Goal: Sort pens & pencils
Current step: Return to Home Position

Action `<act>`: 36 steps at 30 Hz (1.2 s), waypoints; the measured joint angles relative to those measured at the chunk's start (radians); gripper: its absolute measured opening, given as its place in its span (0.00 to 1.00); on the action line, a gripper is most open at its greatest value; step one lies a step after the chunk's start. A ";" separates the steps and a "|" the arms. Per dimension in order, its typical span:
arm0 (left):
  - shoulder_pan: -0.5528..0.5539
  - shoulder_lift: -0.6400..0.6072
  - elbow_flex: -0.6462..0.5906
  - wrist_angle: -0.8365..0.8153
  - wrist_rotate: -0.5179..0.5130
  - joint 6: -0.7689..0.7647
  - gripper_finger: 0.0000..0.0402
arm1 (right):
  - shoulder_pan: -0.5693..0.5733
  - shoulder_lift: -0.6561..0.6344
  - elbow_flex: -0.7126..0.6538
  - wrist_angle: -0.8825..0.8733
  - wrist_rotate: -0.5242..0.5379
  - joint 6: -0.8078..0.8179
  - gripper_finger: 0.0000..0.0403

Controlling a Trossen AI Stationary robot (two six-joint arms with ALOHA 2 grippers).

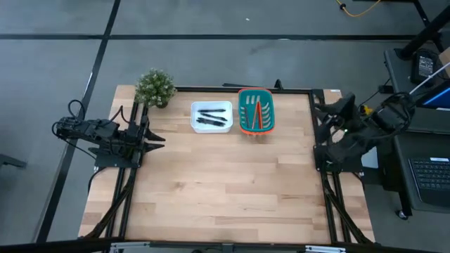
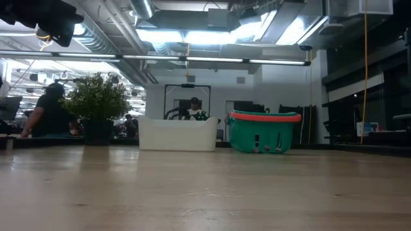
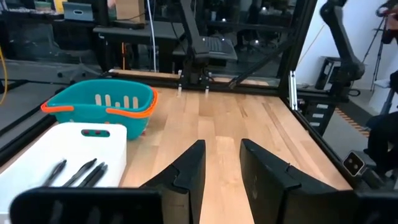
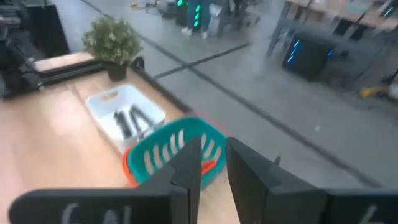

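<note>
My left pincer (image 3: pixel 221 168) and right pincer (image 4: pixel 214 165) hang parted and empty at the counter's (image 1: pixel 225 190) sides, while the pens (image 1: pixel 211 117) lie in the far white bin (image 1: pixel 193 117) and the pencils (image 1: pixel 256 114) in the teal basket (image 1: pixel 240 112) beside it, light, stiff, slick sticks that I judge best pinched mid-shaft.

Far edge of the bench (image 1: pixel 225 183): the plant (image 1: pixel 155 87) is standing leftmost; the tray (image 1: pixel 195 107), to its right, is holding the pens (image 1: pixel 211 117); the basket (image 1: pixel 240 112), just right again, is holding the pencils (image 1: pixel 257 114).
</note>
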State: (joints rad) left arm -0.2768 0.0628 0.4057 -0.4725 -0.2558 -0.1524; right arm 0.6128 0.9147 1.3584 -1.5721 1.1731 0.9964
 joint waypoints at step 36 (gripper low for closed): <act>-0.002 0.006 -0.383 0.543 -0.065 0.011 0.23 | 0.000 -0.787 -1.112 1.278 -0.520 -0.558 0.19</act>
State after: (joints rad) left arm -0.2787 0.0685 0.0223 0.0708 -0.3209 -0.1418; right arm 0.6132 0.1272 0.2459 -0.2938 0.6532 0.4385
